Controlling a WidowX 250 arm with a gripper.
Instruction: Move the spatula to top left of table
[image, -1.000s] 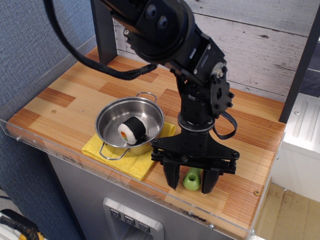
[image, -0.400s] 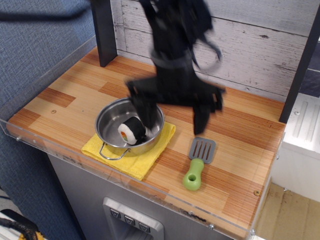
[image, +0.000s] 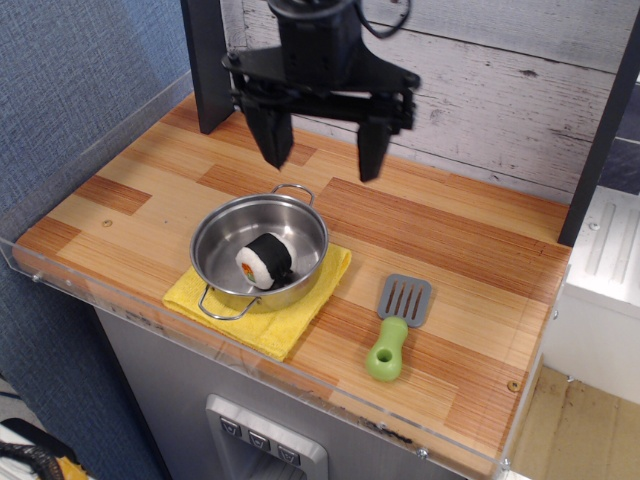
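Single overhead-oblique view of the work surface. The arm descends from the upper edge of the picture, its upper links cut off by the frame, and carries the gripper (image: 322, 155) above the rear centre of the table (image: 470, 250), in front of the whitewashed plank wall (image: 500, 90). The wrist points straight down. The two dark fingers (image: 272, 135) hang vertically and are spread wide apart, with nothing between them and nothing touching their tips; they appear to sit clear of the tabletop, though the height is hard to judge from this angle.

The spatula (image: 394, 325) lies flat on the wood near the front right, well apart from the gripper, its grey slotted blade toward the back and its lime-green handle toward the front edge. To its left a steel pan (image: 225, 250) rests on a yellow cloth (image: 275, 330) and contains a sushi roll (image: 264, 261). A dark upright post (image: 208, 60) stands at the rear left corner, partly behind the gripper's crossbar. The clear rim along the front edge blurs the table's lower border.
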